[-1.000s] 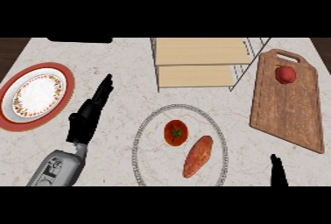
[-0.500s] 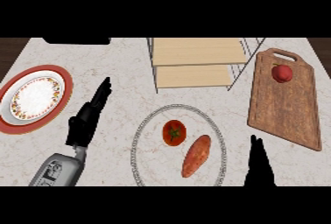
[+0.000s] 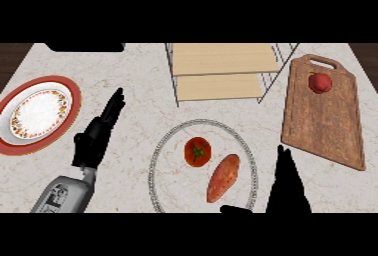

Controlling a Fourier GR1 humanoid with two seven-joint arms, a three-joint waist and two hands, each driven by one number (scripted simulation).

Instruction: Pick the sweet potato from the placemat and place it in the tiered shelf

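Observation:
An orange sweet potato (image 3: pixel 222 178) lies on a round pale placemat (image 3: pixel 167 155) with a patterned rim, beside a red tomato (image 3: pixel 197 151). The tiered shelf (image 3: pixel 221 71), wire-framed with wooden boards, stands at the back centre. My right hand (image 3: pixel 286 185) rises from the lower edge just right of the placemat, fingers straight and pointing up, thumb reaching left below the sweet potato; it does not touch it. My left hand (image 3: pixel 97 134) rests open left of the placemat, fingers up.
A red-rimmed plate (image 3: pixel 35 114) sits at the left edge. A wooden cutting board (image 3: pixel 325 115) at the right carries a red pepper (image 3: pixel 320 82). A dark object (image 3: pixel 85 47) lies at the back left edge.
My right hand has come up from the lower edge and moved left toward the placemat's right rim. The left hand has barely moved. The sweet potato has stayed in place.

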